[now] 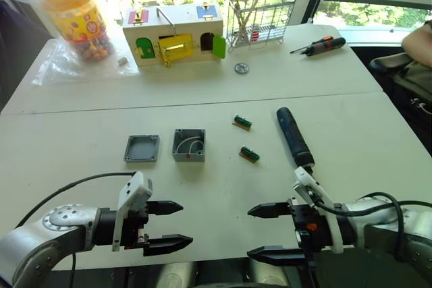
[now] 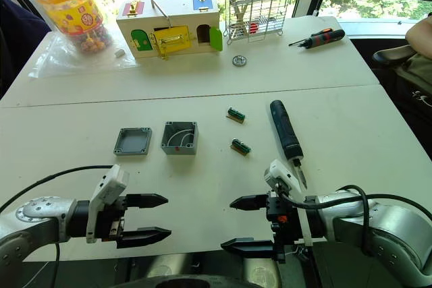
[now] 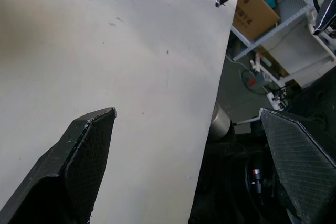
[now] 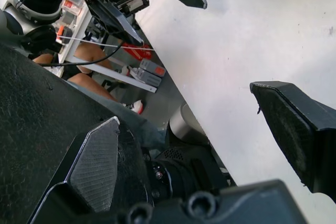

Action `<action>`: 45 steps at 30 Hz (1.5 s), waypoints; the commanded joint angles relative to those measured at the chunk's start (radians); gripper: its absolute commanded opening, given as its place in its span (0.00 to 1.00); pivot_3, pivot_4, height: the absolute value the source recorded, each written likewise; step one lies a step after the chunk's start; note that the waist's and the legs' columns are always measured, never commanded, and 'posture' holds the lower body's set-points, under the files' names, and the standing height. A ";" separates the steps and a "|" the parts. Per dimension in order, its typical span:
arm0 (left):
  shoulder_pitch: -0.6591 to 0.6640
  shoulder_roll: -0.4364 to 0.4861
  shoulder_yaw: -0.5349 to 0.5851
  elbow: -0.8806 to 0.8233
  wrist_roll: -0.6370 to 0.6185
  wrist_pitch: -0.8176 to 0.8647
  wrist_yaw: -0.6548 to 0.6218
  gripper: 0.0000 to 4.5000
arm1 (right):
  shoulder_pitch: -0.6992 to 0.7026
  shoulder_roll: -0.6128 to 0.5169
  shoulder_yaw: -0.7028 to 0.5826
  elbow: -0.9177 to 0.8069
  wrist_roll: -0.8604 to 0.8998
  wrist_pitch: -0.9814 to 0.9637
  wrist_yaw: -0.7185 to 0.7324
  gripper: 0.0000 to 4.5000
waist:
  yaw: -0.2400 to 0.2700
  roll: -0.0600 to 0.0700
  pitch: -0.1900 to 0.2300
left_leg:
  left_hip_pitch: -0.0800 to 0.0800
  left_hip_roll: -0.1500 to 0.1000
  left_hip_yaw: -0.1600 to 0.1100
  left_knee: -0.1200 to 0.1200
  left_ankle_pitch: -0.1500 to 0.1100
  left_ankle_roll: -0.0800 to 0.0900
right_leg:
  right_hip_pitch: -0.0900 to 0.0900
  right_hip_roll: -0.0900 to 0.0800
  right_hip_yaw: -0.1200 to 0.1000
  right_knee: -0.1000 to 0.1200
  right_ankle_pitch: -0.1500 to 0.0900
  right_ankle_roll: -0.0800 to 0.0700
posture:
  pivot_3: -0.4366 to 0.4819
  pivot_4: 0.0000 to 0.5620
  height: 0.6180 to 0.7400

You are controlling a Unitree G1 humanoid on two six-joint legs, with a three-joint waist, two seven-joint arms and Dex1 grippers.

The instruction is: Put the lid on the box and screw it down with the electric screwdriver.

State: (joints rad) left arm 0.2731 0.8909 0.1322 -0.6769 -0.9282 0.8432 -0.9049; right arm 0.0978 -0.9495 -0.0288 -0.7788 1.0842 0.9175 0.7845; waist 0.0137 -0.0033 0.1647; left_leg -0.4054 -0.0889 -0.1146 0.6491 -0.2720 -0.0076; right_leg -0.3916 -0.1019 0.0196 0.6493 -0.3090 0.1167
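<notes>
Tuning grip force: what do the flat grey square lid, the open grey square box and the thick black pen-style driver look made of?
Flat grey square lid: probably moulded plastic, matte, even grey.
Open grey square box: looks the same matte plastic; white wires inside.
Thick black pen-style driver: dull black body, plastic or rubberised, can't tell; the tip looks metallic.

On the surface (image 1: 101, 180): one lid (image 1: 142, 148), one box (image 1: 188, 144), one electric screwdriver (image 1: 294, 137). Two small green components, one (image 1: 242, 122) farther back, one (image 1: 249, 154) nearer. One red-and-black hand screwdriver (image 1: 322, 46). One wooden box with coloured doors (image 1: 173, 34). One wire basket (image 1: 259, 19). One candy jar (image 1: 75, 21) on clear plastic. One metal disc (image 1: 241, 68). Two pincers: left pincer (image 1: 169, 225), right pincer (image 1: 266, 233).
</notes>
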 commanded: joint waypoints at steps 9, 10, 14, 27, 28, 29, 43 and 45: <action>0.078 0.047 0.018 -0.053 0.050 -0.001 0.032 1.00 | -0.028 0.018 0.019 -0.002 -0.013 0.013 -0.041 1.00 | -0.001 0.000 0.000 | 0.000 0.000 0.000 0.000 0.000 0.000 | 0.000 0.000 0.000 0.000 0.000 0.000 | 0.48 0.27 1.00; 0.093 0.058 0.024 -0.055 0.054 -0.005 0.021 1.00 | -0.025 0.019 0.018 -0.003 -0.010 0.017 -0.046 1.00 | -0.001 0.000 0.000 | 0.000 0.000 0.000 0.000 0.000 0.000 | -0.001 0.000 0.000 0.000 0.000 0.000 | 0.48 0.27 1.00; -0.008 0.075 0.060 0.005 0.012 0.025 0.039 1.00 | -0.029 0.034 -0.005 0.011 0.037 0.024 -0.056 1.00 | 0.009 0.000 0.000 | 0.000 0.000 -0.001 0.000 0.000 0.000 | 0.000 0.000 -0.001 0.000 0.000 0.000 | 0.48 0.27 1.00; -0.884 0.229 -0.441 0.350 0.482 -0.206 -0.388 1.00 | -0.270 0.092 0.014 -0.005 0.088 0.052 -0.243 1.00 | 0.022 0.000 0.000 | -0.001 0.000 0.001 0.000 0.004 -0.006 | -0.002 0.003 -0.001 0.000 0.001 -0.001 | 0.48 0.27 1.00; -0.928 0.210 -0.482 0.392 0.531 -0.245 -0.419 1.00 | -0.278 0.110 0.024 -0.006 0.079 0.052 -0.268 1.00 | 0.021 -0.001 0.000 | -0.001 0.000 0.000 0.000 0.004 -0.006 | -0.001 0.003 -0.001 0.001 0.001 -0.001 | 0.48 0.27 1.00; -0.972 0.183 -0.521 0.435 0.572 -0.276 -0.451 1.00 | -0.287 0.125 0.037 -0.009 0.075 0.056 -0.287 1.00 | 0.021 -0.001 0.000 | -0.001 0.000 0.001 0.000 0.003 -0.005 | -0.002 0.004 -0.001 0.001 0.001 -0.001 | 0.48 0.27 1.00; -1.129 -0.121 -0.664 0.837 0.878 -0.523 -0.535 0.88 | -0.305 0.228 0.121 -0.039 -0.006 0.088 -0.488 1.00 | -0.009 -0.002 0.001 | -0.003 0.000 0.000 0.002 0.004 -0.006 | -0.005 0.005 -0.001 0.005 0.002 0.002 | 0.48 0.27 1.00; -1.126 -0.136 -0.666 0.833 0.889 -0.536 -0.548 0.73 | -0.295 0.232 0.126 -0.048 -0.028 0.080 -0.492 1.00 | -0.010 -0.002 0.001 | -0.003 0.000 0.000 0.002 0.004 -0.006 | -0.005 0.005 -0.001 0.006 0.002 0.003 | 0.48 0.27 1.00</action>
State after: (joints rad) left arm -0.8379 0.7554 -0.5506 0.1638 -0.0514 0.3256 -1.4382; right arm -0.2004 -0.7249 0.0962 -0.7850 1.0694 1.0168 0.2965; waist 0.0034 -0.0054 0.1655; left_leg -0.4086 -0.0891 -0.1147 0.6516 -0.2677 -0.0138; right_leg -0.3971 -0.0972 0.0183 0.6551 -0.3071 0.1194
